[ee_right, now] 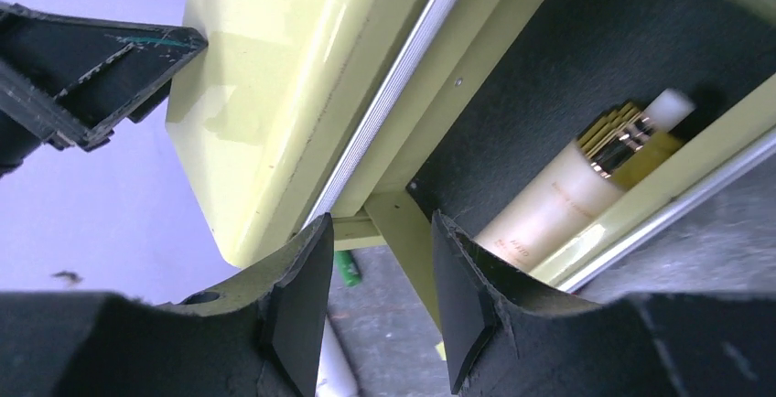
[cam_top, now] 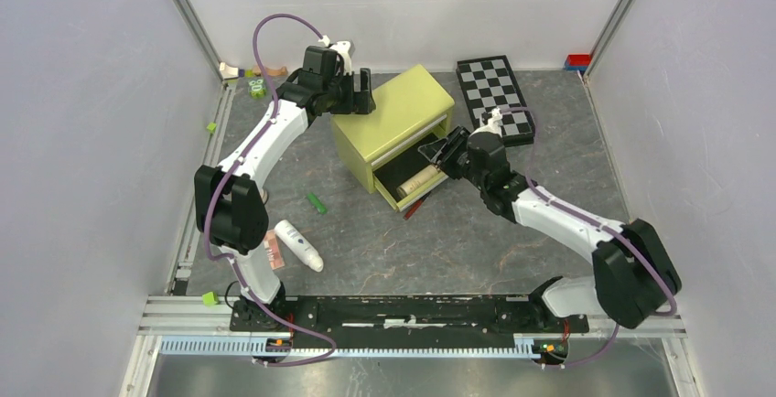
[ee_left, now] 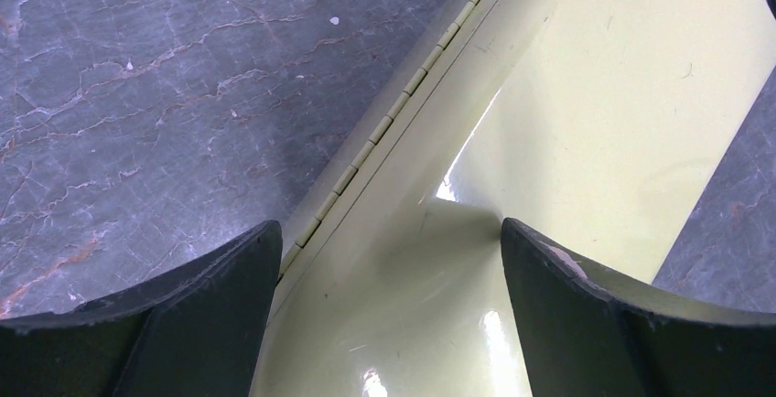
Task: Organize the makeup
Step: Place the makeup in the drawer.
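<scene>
Noting hazards: the right pincer (ee_right: pixel 380 223) is over the inside of the open drawer (cam_top: pixel 386 194), jaws slightly apart. Contact cannot be confirmed, and a push could skew the drawer or jam the red stick (cam_top: pixel 417 206) lying against its front. The left pincer (ee_left: pixel 389 232), jaws wide apart, straddles the far-left top edge of the green box (cam_top: pixel 393 104) — unclamped, so the box may slide.

Count:
- one beige bottle (ee_right: pixel 549 214), inside the drawer
- one white tube (cam_top: pixel 299 245) and one palette (cam_top: pixel 273 252), near the surface's left edge
- one green stick (cam_top: pixel 316 202), mid-surface

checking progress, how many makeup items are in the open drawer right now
1: a beige bottle lies on its side in the drawer. The drawer's back is hidden under the box, so more may be there.
</scene>
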